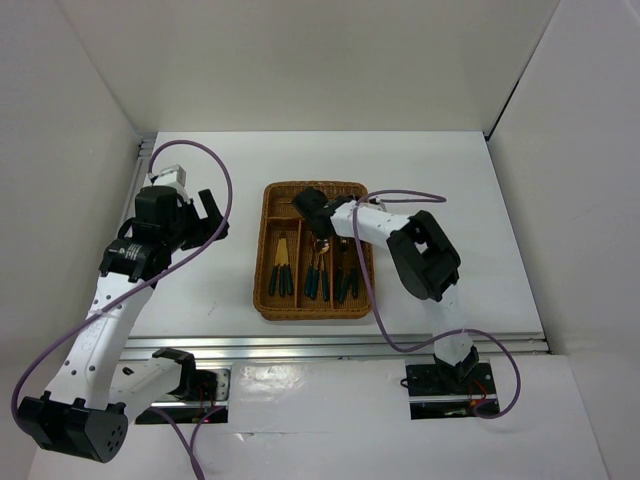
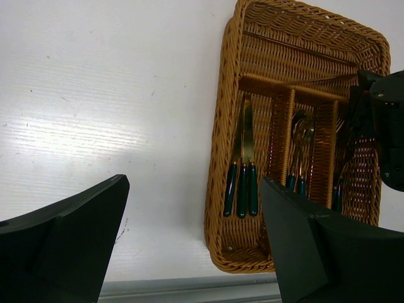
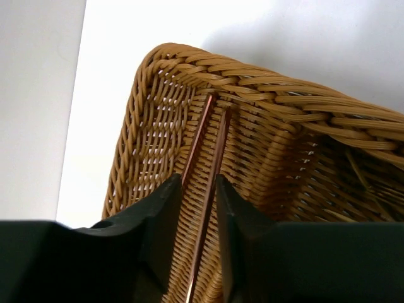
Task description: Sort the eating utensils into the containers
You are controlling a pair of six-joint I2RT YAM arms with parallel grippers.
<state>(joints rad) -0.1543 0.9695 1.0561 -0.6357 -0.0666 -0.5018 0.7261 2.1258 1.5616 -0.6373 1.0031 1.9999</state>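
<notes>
A: Right gripper [image 3: 199, 184]?
B: Down in the wicker tray's [image 3: 265, 88] crosswise section, at the tray's 12 o'clock end in the top view. Chopsticks [image 3: 213, 136] run between its fingers. The gap is narrow; pinched or loose, can't tell.
A: Left gripper [image 2: 194, 189]?
B: Fingers spread wide, nothing in them. It hangs over the table [image 2: 95, 95] at the tray's 9 o'clock.
A: Long sections?
B: Knives [image 2: 243, 158] on the 9 o'clock side, spoons [image 2: 300, 142] in the middle. Dark-handled pieces [image 1: 346, 282] on the 3 o'clock side, type unclear.
</notes>
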